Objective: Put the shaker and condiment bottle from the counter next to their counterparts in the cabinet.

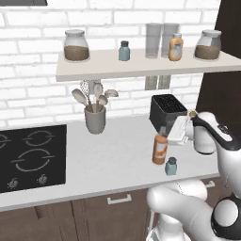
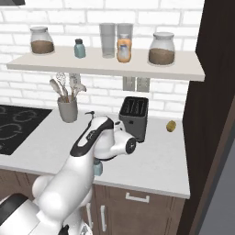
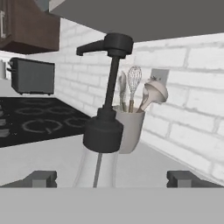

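Two orange bottles stand apart: the tall slim pump-topped condiment bottle (image 1: 160,149) on the pale grey counter (image 1: 108,160), the squat pale-capped one (image 1: 175,48) on the thick white shelf board (image 1: 141,66) against white brick. Beside the tall bottle sits a tiny blue-grey shaker (image 1: 171,166). The white arm reaches level, its gripper (image 3: 111,178) spread wide astride the bottle's neck, grasping nothing.

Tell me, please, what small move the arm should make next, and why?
Probably ease forward and close on the bottle: the hand view shows its pump neck centred between the open fingertips, not yet gripped. The bottle stands on the counter beside the shaker.
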